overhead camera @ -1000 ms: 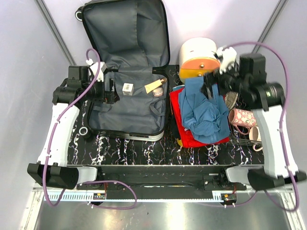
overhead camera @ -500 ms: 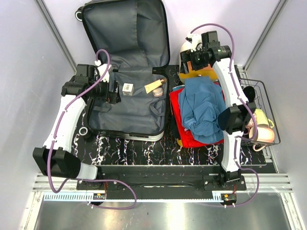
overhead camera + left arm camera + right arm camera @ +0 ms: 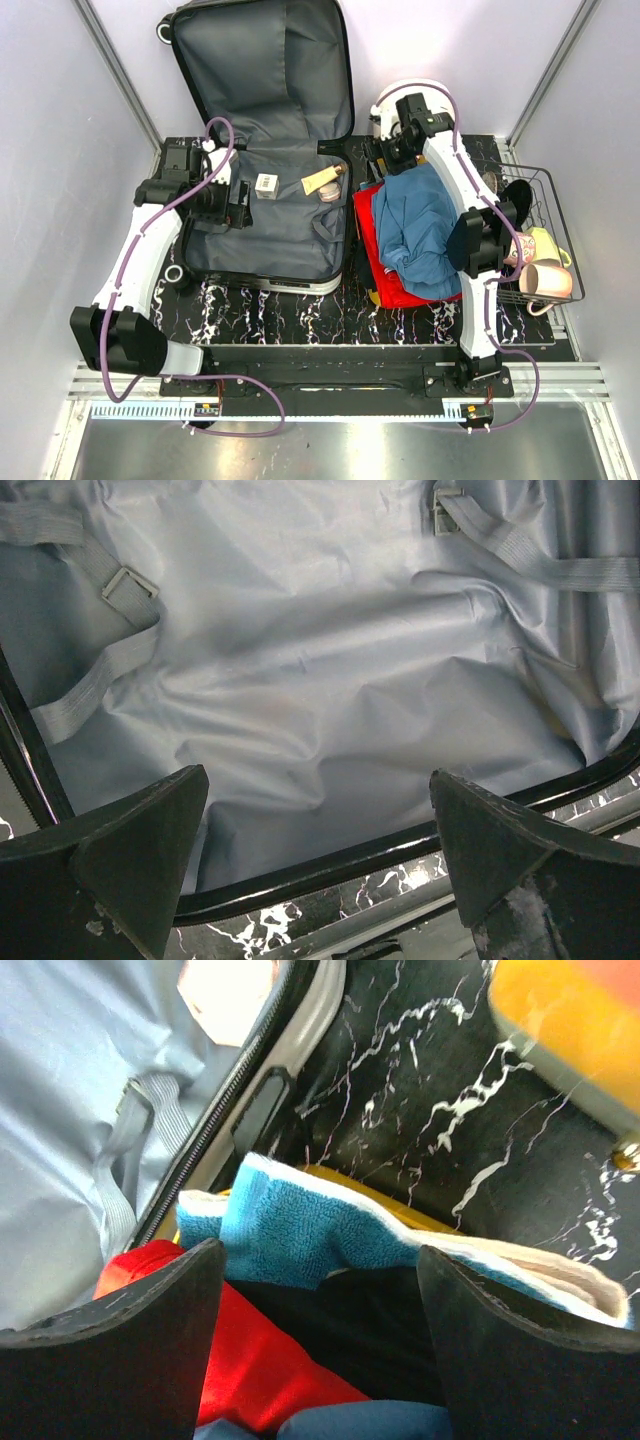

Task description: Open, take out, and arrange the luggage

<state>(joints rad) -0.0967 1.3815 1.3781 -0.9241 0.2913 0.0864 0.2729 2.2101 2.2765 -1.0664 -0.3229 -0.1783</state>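
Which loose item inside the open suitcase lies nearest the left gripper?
The small white cube: it sits left of the cream tube, closest to the left gripper.

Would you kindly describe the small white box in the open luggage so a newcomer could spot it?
Find the open luggage on the left side of the table, lid propped up behind. On its grey lining near the hinge sits the small white box. Unlike the long cream tube to its right, it is squarish and white.
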